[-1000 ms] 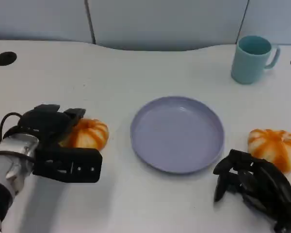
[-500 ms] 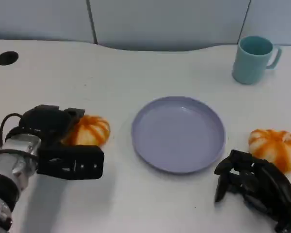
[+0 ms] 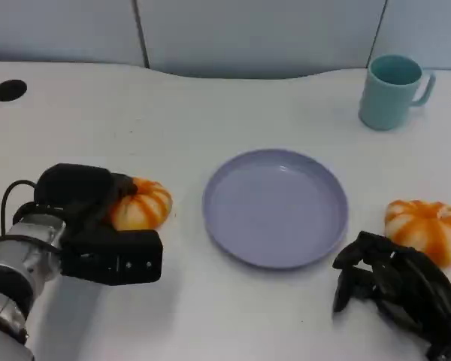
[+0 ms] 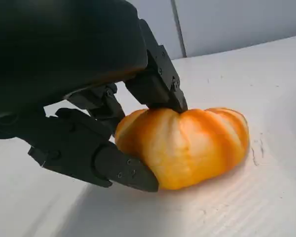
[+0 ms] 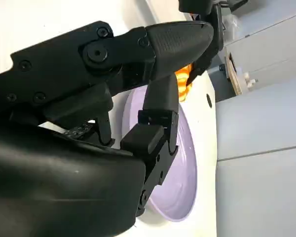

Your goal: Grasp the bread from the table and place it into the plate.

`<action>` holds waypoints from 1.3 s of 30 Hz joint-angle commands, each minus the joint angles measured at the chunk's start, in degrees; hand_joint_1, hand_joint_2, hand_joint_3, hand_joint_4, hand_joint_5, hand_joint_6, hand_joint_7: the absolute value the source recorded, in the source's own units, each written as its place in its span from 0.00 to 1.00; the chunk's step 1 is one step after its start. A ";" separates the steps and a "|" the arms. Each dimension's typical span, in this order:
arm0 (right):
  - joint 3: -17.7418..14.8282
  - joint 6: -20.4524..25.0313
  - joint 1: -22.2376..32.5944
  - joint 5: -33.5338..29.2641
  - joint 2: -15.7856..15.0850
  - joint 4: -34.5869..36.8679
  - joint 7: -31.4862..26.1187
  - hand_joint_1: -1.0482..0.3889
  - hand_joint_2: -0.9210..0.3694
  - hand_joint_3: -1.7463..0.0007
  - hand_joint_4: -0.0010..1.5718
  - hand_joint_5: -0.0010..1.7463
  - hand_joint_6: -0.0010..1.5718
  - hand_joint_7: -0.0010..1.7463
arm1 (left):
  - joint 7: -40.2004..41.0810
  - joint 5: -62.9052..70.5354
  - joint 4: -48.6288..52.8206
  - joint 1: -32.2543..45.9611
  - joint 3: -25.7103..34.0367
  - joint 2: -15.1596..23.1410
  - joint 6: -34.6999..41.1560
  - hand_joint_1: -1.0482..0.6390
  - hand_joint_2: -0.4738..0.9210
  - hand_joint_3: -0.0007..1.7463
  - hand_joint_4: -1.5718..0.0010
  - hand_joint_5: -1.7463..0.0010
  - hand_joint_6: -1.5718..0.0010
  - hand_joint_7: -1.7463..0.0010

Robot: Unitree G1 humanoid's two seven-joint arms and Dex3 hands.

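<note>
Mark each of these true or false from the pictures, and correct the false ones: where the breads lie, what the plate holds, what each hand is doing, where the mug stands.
1. The left hand has its fingers around the bread on the left. True; the left wrist view shows fingers over and under it.
2. The plate already holds a bread. False; nothing lies in it.
3. A second bread lies on the table right of the plate. True.
4. The right hand grips that second bread. False; it rests on the table in front of it, fingers curled, holding nothing.
5. The teal mug stands on the plate. False; it stands on the table beyond it, toward the far right.
</note>
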 commanded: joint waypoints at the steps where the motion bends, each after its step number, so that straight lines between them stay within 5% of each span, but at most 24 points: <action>1: -0.16 0.31 1.64 -0.33 -0.77 0.66 -0.49 0.39 0.00 0.87 0.43 0.87 0.46 0.62 | 7.61 0.28 0.51 1.25 -0.63 1.26 -1.40 0.48 1.00 0.21 0.48 0.03 0.56 0.12; 5: -0.12 0.74 1.66 -0.28 -0.82 0.50 -0.61 0.38 0.00 0.87 0.44 0.87 0.46 0.62 | 10.67 -0.95 0.50 1.70 0.04 1.60 -3.37 0.49 0.99 0.25 0.50 0.00 0.62 0.01; 13: -0.24 2.34 1.79 0.20 -0.68 -0.01 -0.84 0.38 0.00 0.88 0.44 0.87 0.46 0.63 | 14.78 -4.77 -0.12 2.12 3.90 2.05 -8.63 0.52 0.86 0.44 0.50 0.00 0.60 0.00; 28: -0.10 1.86 1.54 0.06 -0.79 0.41 -0.71 0.38 0.00 0.88 0.44 0.87 0.46 0.62 | 15.77 -5.00 -2.76 -1.44 4.93 2.22 -12.79 0.52 0.80 0.52 0.48 0.00 0.58 0.00; 32: 0.21 1.34 1.70 -0.26 -0.33 0.16 -1.24 0.37 0.00 0.88 0.44 0.87 0.46 0.63 | 10.55 -4.69 -6.71 -5.68 3.79 0.52 -16.35 0.52 0.75 0.62 0.43 0.00 0.55 0.00; 39: 0.82 1.96 2.00 -0.92 -0.49 -1.00 -2.14 0.38 0.00 0.88 0.43 0.88 0.46 0.63 | 8.48 -4.63 -9.86 -6.85 3.35 -2.14 -19.06 0.51 0.75 0.66 0.42 0.00 0.53 0.00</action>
